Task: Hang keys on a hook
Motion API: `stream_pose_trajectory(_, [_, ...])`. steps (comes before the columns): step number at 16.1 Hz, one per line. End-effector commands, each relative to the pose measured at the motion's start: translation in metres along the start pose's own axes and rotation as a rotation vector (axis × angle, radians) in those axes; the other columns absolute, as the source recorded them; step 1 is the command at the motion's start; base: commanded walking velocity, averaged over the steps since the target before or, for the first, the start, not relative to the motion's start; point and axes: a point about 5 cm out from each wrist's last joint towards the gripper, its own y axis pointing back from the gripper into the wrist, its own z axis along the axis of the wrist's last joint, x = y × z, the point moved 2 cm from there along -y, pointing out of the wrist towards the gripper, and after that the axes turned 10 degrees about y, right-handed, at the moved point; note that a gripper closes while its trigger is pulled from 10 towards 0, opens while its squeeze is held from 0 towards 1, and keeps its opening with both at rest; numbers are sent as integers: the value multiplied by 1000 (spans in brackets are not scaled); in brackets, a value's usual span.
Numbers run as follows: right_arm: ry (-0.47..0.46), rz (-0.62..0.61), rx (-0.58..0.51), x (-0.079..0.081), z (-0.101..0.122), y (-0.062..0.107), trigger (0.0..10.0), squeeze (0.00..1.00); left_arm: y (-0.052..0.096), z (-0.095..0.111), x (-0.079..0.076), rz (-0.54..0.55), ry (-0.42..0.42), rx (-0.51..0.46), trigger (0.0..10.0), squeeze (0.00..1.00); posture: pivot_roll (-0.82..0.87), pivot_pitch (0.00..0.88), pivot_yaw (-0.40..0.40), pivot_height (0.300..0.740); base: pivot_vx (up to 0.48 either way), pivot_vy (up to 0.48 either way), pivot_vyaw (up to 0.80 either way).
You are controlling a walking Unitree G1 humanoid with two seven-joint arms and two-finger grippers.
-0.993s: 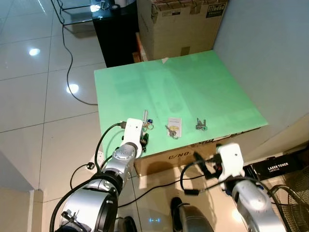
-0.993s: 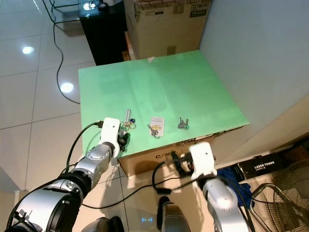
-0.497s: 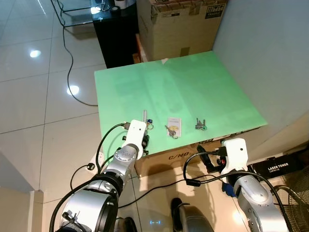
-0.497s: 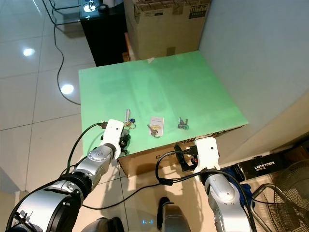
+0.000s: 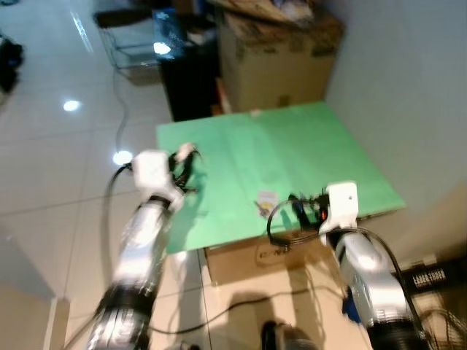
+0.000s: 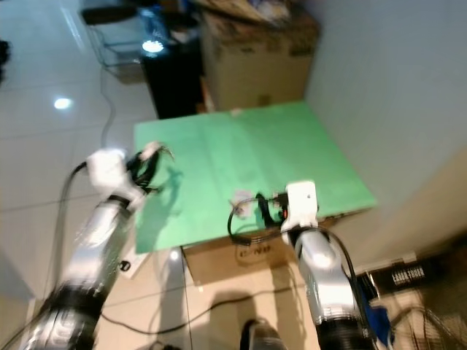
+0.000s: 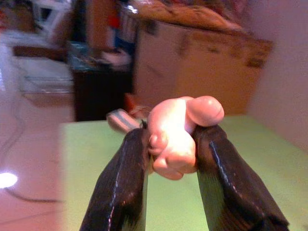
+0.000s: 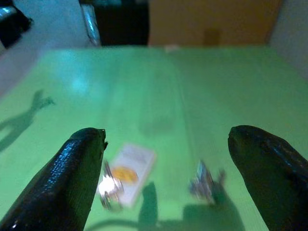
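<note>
My left gripper point(image 5: 182, 157) is raised over the left part of the green table point(image 5: 292, 146). It is shut on a pale pink object point(image 7: 179, 127), and a silver metal piece point(image 7: 121, 120) sticks out behind that. My right gripper point(image 8: 166, 139) is open at the table's front edge. A small bunch of keys point(image 8: 204, 179) lies just ahead of it. To one side a key with a ring point(image 8: 109, 190) lies on a white tag point(image 8: 129, 169). That tag point(image 5: 266, 198) also appears in the blurred left eye view, beside the right gripper point(image 5: 300, 209).
A large cardboard box point(image 5: 281, 62) and a black cabinet point(image 5: 186, 80) stand behind the table. A grey wall point(image 5: 408, 87) runs along the right. A cardboard box point(image 5: 255, 255) supports the table from below. White tiled floor point(image 5: 58, 146) lies to the left.
The head views have shifted and blurred. My left arm has risen from the table's front edge with the object in its fingers. The right gripper has come up to the front edge near the keys.
</note>
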Motion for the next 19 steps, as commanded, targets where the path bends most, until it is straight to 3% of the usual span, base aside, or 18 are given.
stream_pose_trajectory(1, [-66,-34,-20,-5,5,-4,10000,0,22,7,17,70,-93,-22,0,0,-58,0,9,740,0,0,0])
stream_pose_trajectory(2, [-84,-43,-29,-6,7,-4,10000,0,31,5,23,98,-144,-13,0,0,-61,0,5,740,0,0,0])
stream_pose_trajectory(3, [-93,-76,-37,-12,8,-3,10000,0,53,-10,38,170,-92,48,10000,0,-53,0,-6,740,0,0,0])
stream_pose_trajectory(4, [-83,-87,-36,-15,6,-4,10000,0,60,-13,41,197,-34,65,10000,0,-52,0,-4,740,0,0,0])
stream_pose_trajectory(5, [-56,-102,-42,-17,5,-6,10000,0,60,-5,35,188,-30,38,10000,0,-51,0,-6,740,0,0,0])
stream_pose_trajectory(6, [-29,-114,-68,-18,10,-10,10000,0,52,9,26,159,-67,-25,10000,0,-52,0,-5,740,0,0,0])
stream_pose_trajectory(8, [-24,-143,-90,-20,16,-13,10000,0,47,14,20,132,-64,-37,10000,0,-53,0,2,740,0,0,0])
stream_pose_trajectory(12, [-58,-155,-60,-19,4,-11,10000,0,46,5,18,125,-62,32,10000,0,-61,0,18,740,-261,240,0])
stream_pose_trajectory(19, [-68,-128,-54,-15,0,-10,10000,0,40,1,10,109,-44,51,10000,0,-70,0,9,740,-461,0,0])
